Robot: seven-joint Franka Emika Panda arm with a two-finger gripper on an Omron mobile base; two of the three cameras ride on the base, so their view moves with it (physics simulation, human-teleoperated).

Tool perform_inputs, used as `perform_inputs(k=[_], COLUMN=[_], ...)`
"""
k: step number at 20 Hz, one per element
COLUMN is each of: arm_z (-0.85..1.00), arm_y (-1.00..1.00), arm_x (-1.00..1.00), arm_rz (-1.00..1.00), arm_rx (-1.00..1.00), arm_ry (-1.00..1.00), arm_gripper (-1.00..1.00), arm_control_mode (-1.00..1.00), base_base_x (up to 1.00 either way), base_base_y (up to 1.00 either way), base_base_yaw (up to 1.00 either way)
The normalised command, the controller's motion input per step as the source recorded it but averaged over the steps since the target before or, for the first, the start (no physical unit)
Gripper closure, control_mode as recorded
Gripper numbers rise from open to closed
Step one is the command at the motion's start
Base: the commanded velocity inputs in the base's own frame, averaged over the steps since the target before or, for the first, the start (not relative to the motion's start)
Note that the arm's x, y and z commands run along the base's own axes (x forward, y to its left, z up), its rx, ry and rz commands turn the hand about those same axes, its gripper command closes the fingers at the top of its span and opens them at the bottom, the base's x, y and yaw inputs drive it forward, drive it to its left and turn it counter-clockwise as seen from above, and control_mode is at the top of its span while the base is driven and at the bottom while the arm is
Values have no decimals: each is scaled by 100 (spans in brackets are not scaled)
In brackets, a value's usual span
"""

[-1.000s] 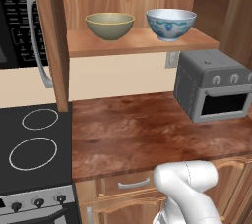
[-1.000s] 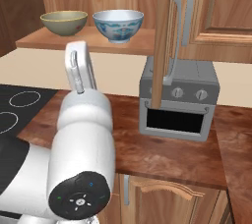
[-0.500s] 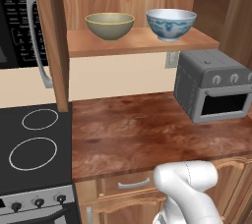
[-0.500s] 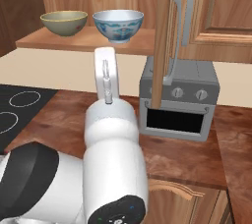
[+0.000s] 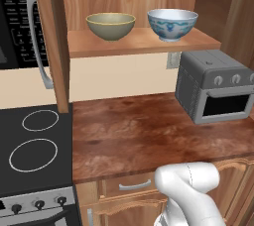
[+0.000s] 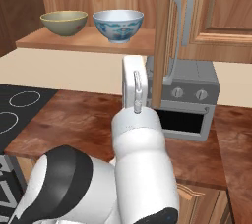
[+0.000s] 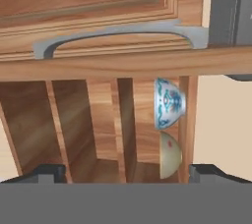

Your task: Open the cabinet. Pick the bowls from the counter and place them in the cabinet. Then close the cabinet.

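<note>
So both bowls are up in the cabinet (image 5: 59,41) now, sitting side by side on its lower shelf (image 5: 144,41): the olive-yellow bowl (image 5: 110,25) further from the toaster oven (image 5: 218,91), the blue-and-white bowl (image 5: 172,24) closer to it, almost above its near corner. The two bowls sit near each other but apart, both upright. The bench (image 5: 149,131) beside the toaster oven carries no bowl, so the picking and placing looks finished.

What's left, by my reading, is the closing. The cabinet stands open: from the left base view one door (image 5: 52,46) sticks out edge-on by the stovetop (image 5: 34,145), and from the right base view the other door (image 6: 165,36) juts forward just above the toaster oven, its long grey bar handle (image 6: 173,41) facing away from the arm.

The gripper (image 6: 138,88) is raised in front of that door, just beside the toaster oven, jaws wide apart and holding nothing. In the hand view a grey handle (image 7: 118,34) runs across the top on a door panel, with both bowls visible past the door's edge on the shelf.

Likely next: push that door shut, then the one over by the stovetop. Nothing is closed yet.
</note>
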Motion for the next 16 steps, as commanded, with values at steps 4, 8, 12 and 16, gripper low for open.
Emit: perform_inputs(k=[4, 8, 12, 16], arm_z=[-17, -24, -27, -23], arm_y=[-30, -33, -44, -30], arm_x=[19, 14, 4, 9], arm_rz=[1, 1, 1, 0], arm_rx=[4, 6, 5, 2], arm_ry=[-6, -4, 0, 0], arm_gripper=[-100, -100, -100, -100], arm_control_mode=[-100, -100, -100, -100], base_base_x=[0, 0, 0, 0], base_base_y=[0, 0, 0, 0], base_base_yaw=[0, 0, 0, 0])
